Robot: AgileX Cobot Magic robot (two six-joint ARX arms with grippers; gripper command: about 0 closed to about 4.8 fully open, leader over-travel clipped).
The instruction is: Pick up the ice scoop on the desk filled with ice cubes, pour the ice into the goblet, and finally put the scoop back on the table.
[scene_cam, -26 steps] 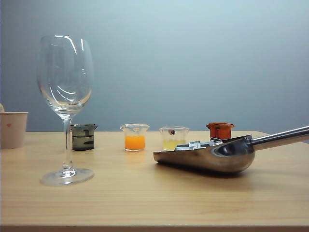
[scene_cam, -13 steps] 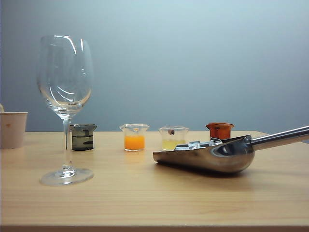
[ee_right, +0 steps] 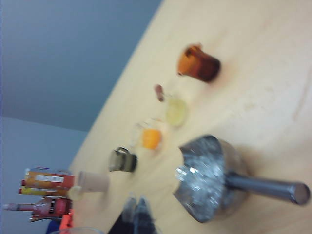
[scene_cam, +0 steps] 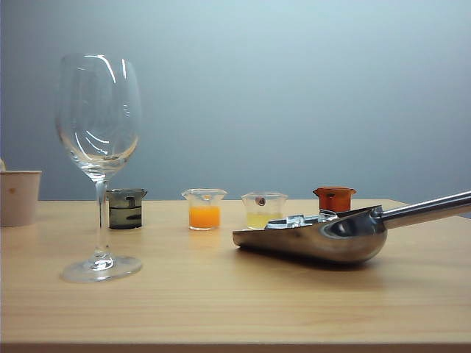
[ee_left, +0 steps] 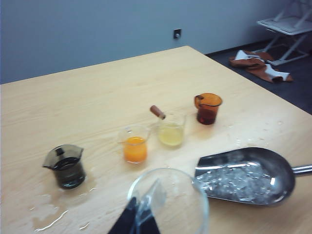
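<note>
Exterior view: pale wood-grain counter (scene_cam: 221, 309), smooth, matte. The goblet (scene_cam: 98, 158) stands upright toward the left, clear thin glass, rounded bowl, slim stem, round foot; bowl holds nothing visible. The ice scoop (scene_cam: 324, 235) lies on the counter to the right, well apart from the goblet: polished steel, mirror-like, long trough bowl, straight round handle running off to the right. The ice cubes (scene_cam: 298, 220), small clear glassy chunks, show just above its rim.

Behind, in a row: dark smoked beaker (scene_cam: 126, 208) with dark liquid low in it; clear beaker (scene_cam: 204, 209) with orange liquid; clear beaker (scene_cam: 263, 209) with pale yellow liquid; amber beaker (scene_cam: 335, 198), contents not readable. Paper cup (scene_cam: 18, 196) at the far left edge, contents hidden.

Left wrist view: left hand (ee_left: 139, 222) sits back on the near side of the goblet, dark fingers seen in front of the glass, tips near together; whether pressed together or slightly spread, cannot tell. Ice fills the scoop bowl in a heaped, wet-looking layer. Water smears on the counter by the dark beaker.

Right wrist view: blurred. Right hand (ee_right: 137, 214) hangs high above the counter, well back from the scoop, fingers pressed together, pinching nothing.
</note>
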